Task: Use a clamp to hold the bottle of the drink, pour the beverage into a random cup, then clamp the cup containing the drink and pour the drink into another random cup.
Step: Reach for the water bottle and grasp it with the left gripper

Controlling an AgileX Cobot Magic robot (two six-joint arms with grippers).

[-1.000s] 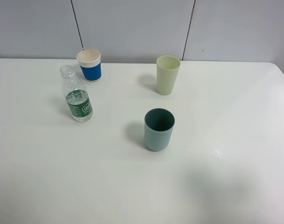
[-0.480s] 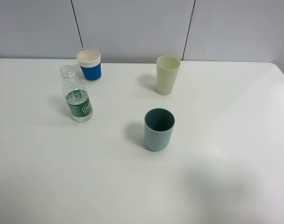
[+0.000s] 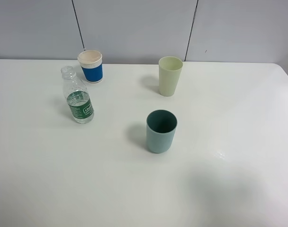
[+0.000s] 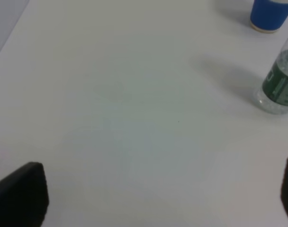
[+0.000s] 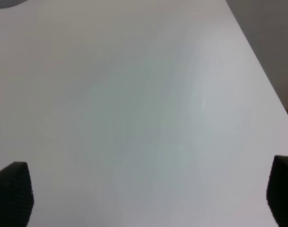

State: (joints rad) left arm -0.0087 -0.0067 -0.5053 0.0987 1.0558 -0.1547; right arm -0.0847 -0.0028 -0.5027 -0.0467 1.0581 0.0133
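The clear plastic bottle with a green label (image 3: 79, 99) stood upright on the white bench (image 3: 238, 118), ahead of the left tool (image 4: 156, 194) and off its centreline. That tool and the right tool (image 5: 146, 191) gaped empty. It seemed best to square up first, then close on the labelled waist.

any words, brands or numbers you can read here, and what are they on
Green label on the clear plastic bottle: white print, too blurred to read.
Blue and white paper cup: no text seen.
Pale green plastic cup and teal plastic cup: plain, no text.
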